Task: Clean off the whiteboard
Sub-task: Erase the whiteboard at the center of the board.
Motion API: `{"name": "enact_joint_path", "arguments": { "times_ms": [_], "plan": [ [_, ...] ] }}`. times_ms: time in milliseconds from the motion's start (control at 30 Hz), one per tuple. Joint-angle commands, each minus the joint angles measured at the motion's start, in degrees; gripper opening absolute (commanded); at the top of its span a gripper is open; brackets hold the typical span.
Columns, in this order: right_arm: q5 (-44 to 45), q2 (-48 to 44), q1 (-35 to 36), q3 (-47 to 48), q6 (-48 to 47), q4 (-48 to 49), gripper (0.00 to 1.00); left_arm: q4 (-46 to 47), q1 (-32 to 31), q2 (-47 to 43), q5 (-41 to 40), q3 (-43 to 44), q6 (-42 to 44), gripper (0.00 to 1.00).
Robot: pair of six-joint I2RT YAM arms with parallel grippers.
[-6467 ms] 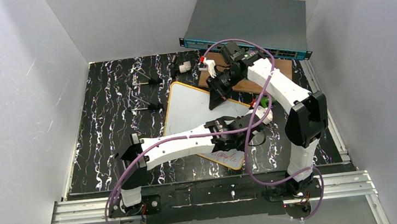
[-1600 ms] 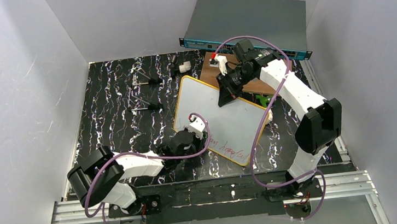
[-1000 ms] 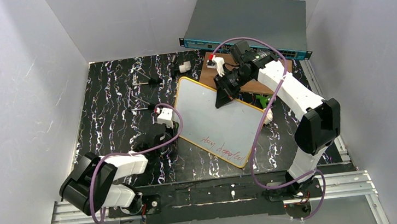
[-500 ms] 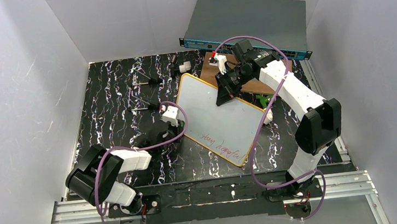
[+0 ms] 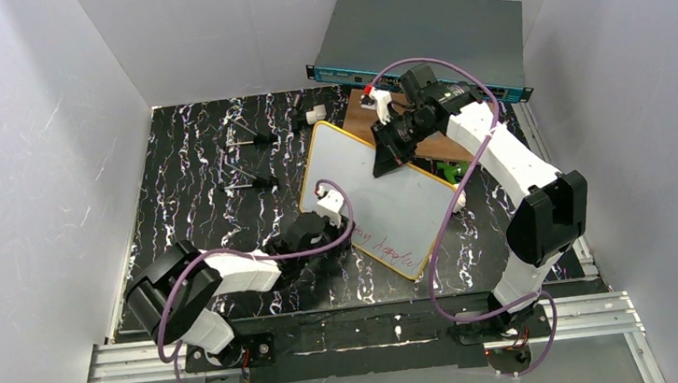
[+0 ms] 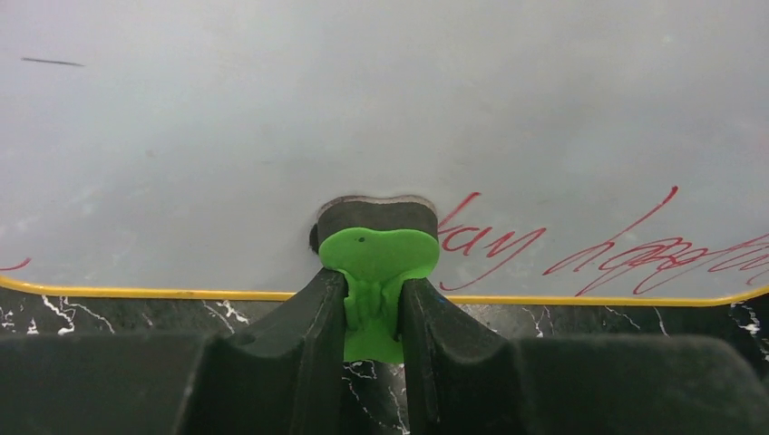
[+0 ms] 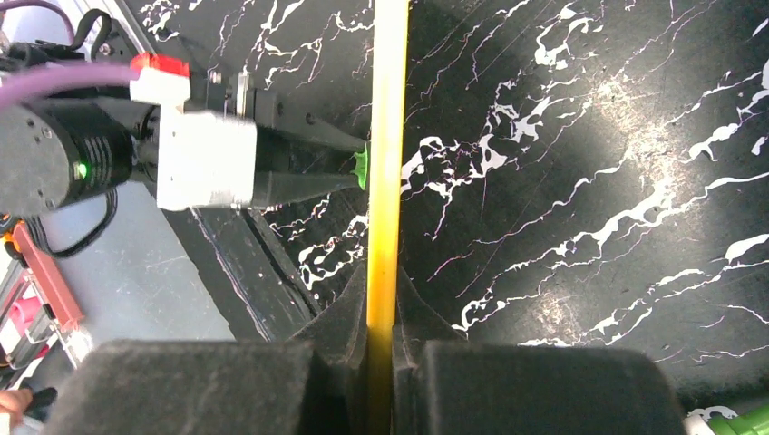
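Note:
The whiteboard [image 5: 384, 208], white with a thin yellow frame, stands tilted on the marbled black table. Red handwriting [image 5: 399, 248] runs along its near edge. My right gripper [image 5: 387, 161] is shut on the board's far edge; the right wrist view shows the yellow frame [image 7: 386, 172] edge-on between the jaws of that gripper [image 7: 381, 358]. My left gripper [image 5: 322, 232] is shut on a green eraser [image 6: 377, 258], whose dark felt pad presses on the whiteboard [image 6: 363, 109] just left of the red handwriting [image 6: 589, 258]. In the left wrist view this gripper [image 6: 374, 313] sits at the board's lower edge.
A grey rack unit [image 5: 424, 38] lies at the back. A brown wooden board [image 5: 439, 144] lies under the whiteboard's far end. Two thin metal tools [image 5: 250, 139] [image 5: 250, 183] and a small white part [image 5: 314, 116] lie at the left rear, and a green item [image 5: 451, 171] at the right.
My left gripper has swept rightward with the eraser, from beside the board's left edge onto its near-left surface. The board has turned slightly in the right gripper's hold.

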Motion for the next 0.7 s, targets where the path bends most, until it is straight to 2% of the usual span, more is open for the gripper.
{"name": "enact_joint_path", "arguments": {
  "times_ms": [0,133,267,500,667],
  "plan": [
    [-12.3,1.6,5.3,-2.3,-5.0,-0.5,0.01,-5.8,8.5,-3.8,1.9,2.8,-2.5,0.0],
    [-12.8,1.8,5.3,-2.2,-4.9,-0.6,0.01,-8.4,18.0,-6.3,3.2,2.4,1.1,0.0],
    [-12.8,1.6,5.3,-2.3,-4.8,-0.6,0.01,-4.3,23.5,-4.8,6.5,2.1,4.1,0.0],
    [-13.5,1.4,5.3,-3.1,-4.6,-0.3,0.01,1.4,25.0,-2.0,14.3,3.4,5.9,0.0],
    [-14.5,2.0,5.6,-3.0,-4.6,-0.6,0.01,-2.6,25.0,-2.2,22.4,7.9,8.2,0.0]
  ]
}}
